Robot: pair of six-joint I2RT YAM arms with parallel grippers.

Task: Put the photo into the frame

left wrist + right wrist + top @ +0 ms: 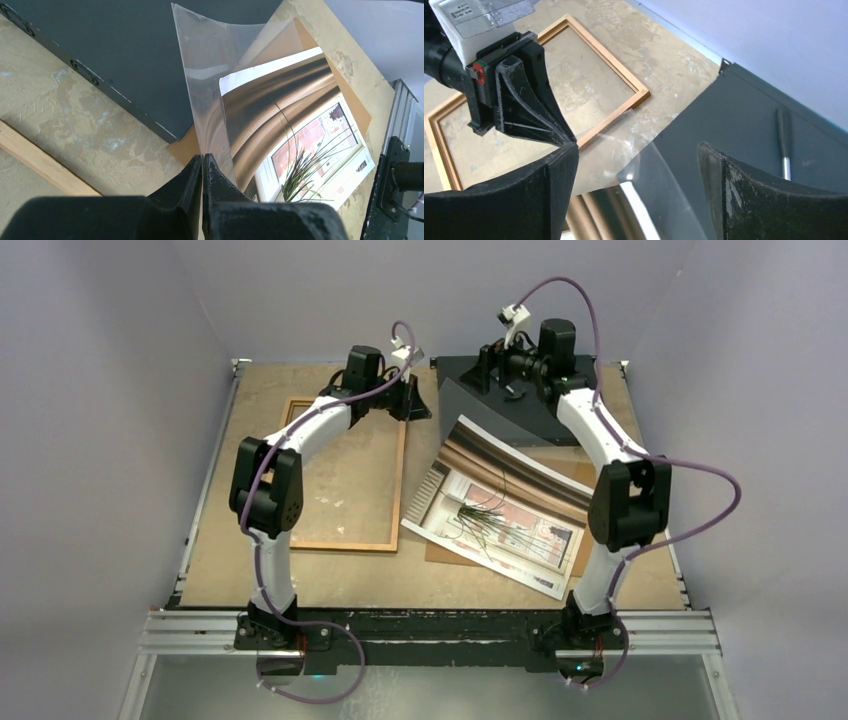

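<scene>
Photo (500, 510) lies picture side up on a brown hardboard sheet (447, 552), spreading away beyond the left gripper (202, 161). The photo's (300, 130) corner nearest those fingertips stands raised off the sheet and bowed, its glossy face curving upward.

The left fingers are pressed tight together on the edge of a clear sheet (210, 65). It rises from between the tips and fans out over the raised corner and the black box (125, 60) beyond. Whether the print itself is also caught between the pads cannot be told.

The frame (345, 543) lies flat on the table (450, 580), apart from the photo. The left fingertips hang just off its far corner on the photo side, and one wooden rail (45, 167) runs back beside them.

The right gripper (636, 150) hovers with its fingers spread wide and nothing between them. Under that gap show the clear sheet's free corner and the near edge of the black box (744, 120). The left gripper's tips sit just beside one right finger, with the frame (609, 56) beyond.
</scene>
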